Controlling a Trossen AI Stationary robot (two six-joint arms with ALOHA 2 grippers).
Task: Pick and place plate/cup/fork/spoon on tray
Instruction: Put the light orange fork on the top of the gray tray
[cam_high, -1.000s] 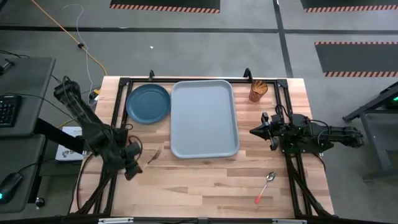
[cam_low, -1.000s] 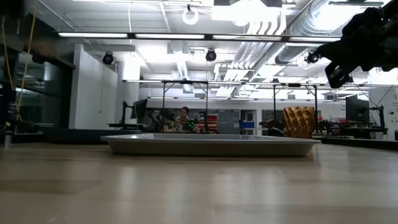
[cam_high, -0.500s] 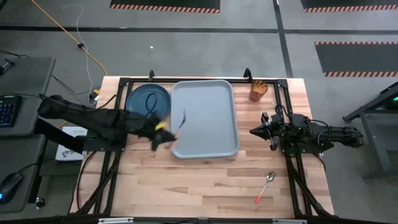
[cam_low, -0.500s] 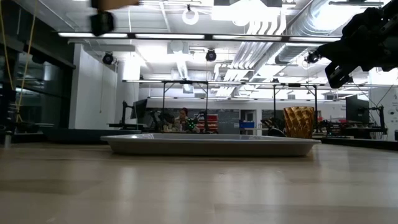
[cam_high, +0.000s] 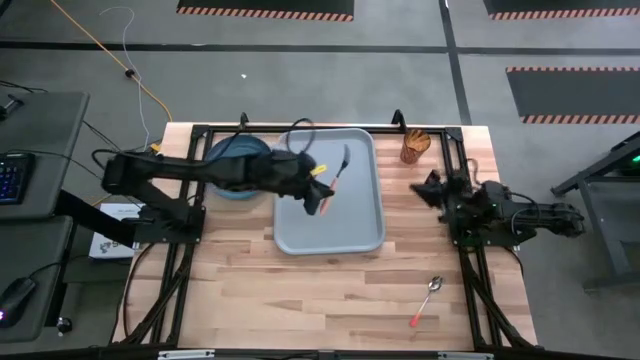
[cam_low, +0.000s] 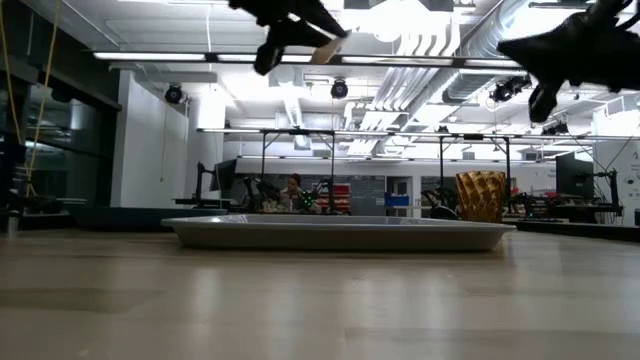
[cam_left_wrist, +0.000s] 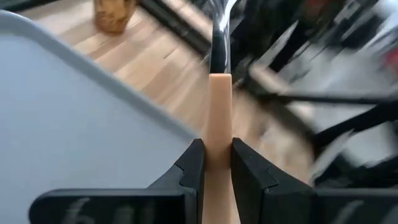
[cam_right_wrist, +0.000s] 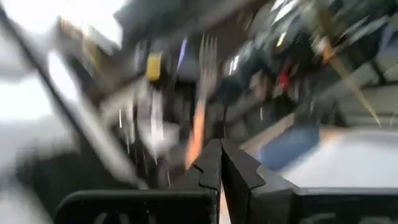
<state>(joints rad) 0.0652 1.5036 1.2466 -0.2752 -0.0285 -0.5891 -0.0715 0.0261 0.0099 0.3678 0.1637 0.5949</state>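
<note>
The slim fork (cam_left_wrist: 219, 93), silver-tined with a long salmon-orange handle, is pinched by its handle between the two dark fingers (cam_left_wrist: 190, 171) of the left gripper (cam_high: 318, 188); in the left wrist view the handle fills the gap between the pads and the tines project forward. In the high view the fork is carried above the centre of the frame, over the upper part of the large light grey-blue rectangular tray (cam_high: 355, 225), and is not yet set down.

The fork is judged to be light and rigid. The smooth, narrow handle may pivot or slip in the grip, so a hold near mid-handle is to be preferred; the thin metal tines offer a poor purchase.

Left of the tray, the round dark teal-blue plate (cam_high: 222, 178) lies on the wooden table (cam_high: 330, 290), partly covered by the left arm. It is judged to be stiff and heavier, best taken by its raised rim.

At lower right, the spoon (cam_high: 427, 298), with a silver bowl and an orange-red handle, lies on the table.

The right gripper (cam_high: 422, 188) is held at centre right, with jaws pressed together and nothing held.

At upper right, the small translucent amber-brown cup (cam_high: 414, 146) stands upright beside the tray. It is judged to be light and easily tipped.
</note>
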